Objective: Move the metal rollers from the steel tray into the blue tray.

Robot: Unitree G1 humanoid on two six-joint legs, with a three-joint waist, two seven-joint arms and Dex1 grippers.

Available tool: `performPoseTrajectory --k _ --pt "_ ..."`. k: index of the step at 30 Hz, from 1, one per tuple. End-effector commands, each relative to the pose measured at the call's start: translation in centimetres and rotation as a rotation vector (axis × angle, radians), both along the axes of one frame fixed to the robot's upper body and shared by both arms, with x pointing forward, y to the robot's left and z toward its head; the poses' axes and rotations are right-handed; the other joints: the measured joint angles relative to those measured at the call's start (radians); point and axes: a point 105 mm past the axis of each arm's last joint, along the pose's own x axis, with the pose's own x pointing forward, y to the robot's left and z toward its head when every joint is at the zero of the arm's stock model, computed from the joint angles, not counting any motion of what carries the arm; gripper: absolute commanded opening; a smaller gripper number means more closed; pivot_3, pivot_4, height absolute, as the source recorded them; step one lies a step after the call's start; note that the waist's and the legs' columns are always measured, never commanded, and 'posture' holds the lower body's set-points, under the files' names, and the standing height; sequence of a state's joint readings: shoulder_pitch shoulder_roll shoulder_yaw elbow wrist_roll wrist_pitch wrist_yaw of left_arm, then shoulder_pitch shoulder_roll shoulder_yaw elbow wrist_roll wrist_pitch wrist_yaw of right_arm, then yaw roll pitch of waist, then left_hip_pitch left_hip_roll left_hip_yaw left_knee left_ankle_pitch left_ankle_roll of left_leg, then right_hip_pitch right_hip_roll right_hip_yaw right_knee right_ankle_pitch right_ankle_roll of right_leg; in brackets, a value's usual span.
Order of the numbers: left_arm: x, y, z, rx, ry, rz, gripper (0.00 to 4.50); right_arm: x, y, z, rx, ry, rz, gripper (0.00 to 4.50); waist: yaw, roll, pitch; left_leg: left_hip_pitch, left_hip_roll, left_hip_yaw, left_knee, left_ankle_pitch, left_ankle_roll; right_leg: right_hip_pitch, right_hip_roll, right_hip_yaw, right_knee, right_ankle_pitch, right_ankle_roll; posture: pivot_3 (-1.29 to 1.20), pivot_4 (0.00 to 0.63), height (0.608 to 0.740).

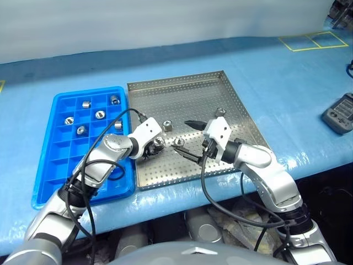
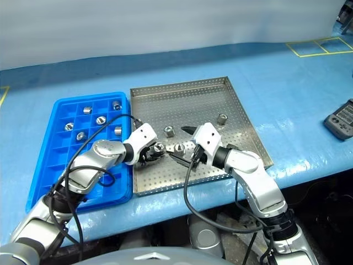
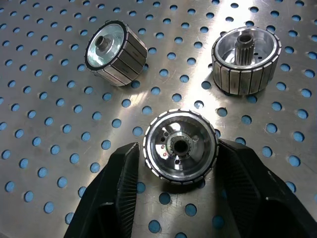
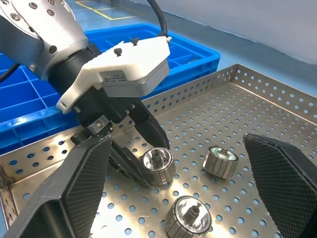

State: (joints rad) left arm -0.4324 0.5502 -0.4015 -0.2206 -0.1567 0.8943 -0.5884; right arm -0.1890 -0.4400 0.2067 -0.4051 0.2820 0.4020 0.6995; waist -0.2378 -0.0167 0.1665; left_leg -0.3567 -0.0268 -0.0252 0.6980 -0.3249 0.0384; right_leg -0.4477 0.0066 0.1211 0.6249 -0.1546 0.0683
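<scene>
The steel tray (image 1: 193,94) lies in the middle of the blue table, with the blue tray (image 1: 49,165) along its left side. My left gripper (image 1: 157,147) is low over the steel tray's front left part, shut on a metal roller (image 3: 181,146) that stands on the perforated floor. Two more rollers (image 3: 116,52) (image 3: 246,59) lie just beyond it. Another roller (image 1: 220,112) stands toward the steel tray's right rim. My right gripper (image 1: 189,139) hangs open just to the right, facing the left gripper. Several rollers (image 1: 100,114) sit in the blue tray's far compartments.
A grey hand-held device (image 1: 339,113) lies on the table at the far right. Yellow tape marks (image 1: 313,40) are at the back right. The table's front edge runs just below both trays.
</scene>
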Motion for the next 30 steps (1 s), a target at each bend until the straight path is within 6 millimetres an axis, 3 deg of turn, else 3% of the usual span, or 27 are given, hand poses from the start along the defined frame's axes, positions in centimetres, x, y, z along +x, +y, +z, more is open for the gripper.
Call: performPoseTrajectory --k 1,5,17,24,30 --pt "0.1 0.6 -0.5 0.008 -0.002 0.034 2.57 -0.1 0.1 1.4 0.021 -0.056 0.017 4.5 -0.001 0.0 0.0 0.0 0.0 0.0 0.0 0.0 0.0 0.0 0.0 0.0 0.0 0.0 0.0 -0.24 0.15 0.74" --pt "0.0 0.0 -0.5 -0.001 0.0 0.02 1.7 -0.1 -0.3 1.4 0.021 -0.063 0.003 4.5 -0.002 0.001 -0.001 0.0 -0.001 0.0 0.0 0.0 0.0 0.001 0.0 0.0 0.0 -0.001 0.001 -0.25 0.15 0.74" --pt "0.6 0.2 1.0 -0.023 -0.06 0.031 1.68 -0.1 0.3 1.3 0.038 -0.049 0.003 4.5 -0.002 0.002 -0.001 0.0 -0.001 0.0 0.001 0.0 0.0 0.001 0.0 0.0 0.0 -0.001 0.002 -0.25 0.15 0.74" --pt "-0.1 1.5 5.0 -0.115 -0.163 0.076 1.68 0.4 -0.3 -1.3 0.011 0.092 0.028 4.5 0.002 0.001 -0.001 -0.001 0.0 -0.001 0.0 0.0 0.0 0.0 -0.002 -0.001 0.0 0.001 -0.001 -0.18 0.15 0.74" --pt "-1.8 3.9 9.4 -0.173 -0.295 0.139 1.68 1.2 -0.3 -1.7 -0.014 0.113 0.034 4.5 0.021 0.001 -0.001 -0.001 0.0 -0.001 0.0 0.0 0.0 -0.001 -0.004 -0.001 0.0 0.001 -0.001 -0.13 0.15 0.74"
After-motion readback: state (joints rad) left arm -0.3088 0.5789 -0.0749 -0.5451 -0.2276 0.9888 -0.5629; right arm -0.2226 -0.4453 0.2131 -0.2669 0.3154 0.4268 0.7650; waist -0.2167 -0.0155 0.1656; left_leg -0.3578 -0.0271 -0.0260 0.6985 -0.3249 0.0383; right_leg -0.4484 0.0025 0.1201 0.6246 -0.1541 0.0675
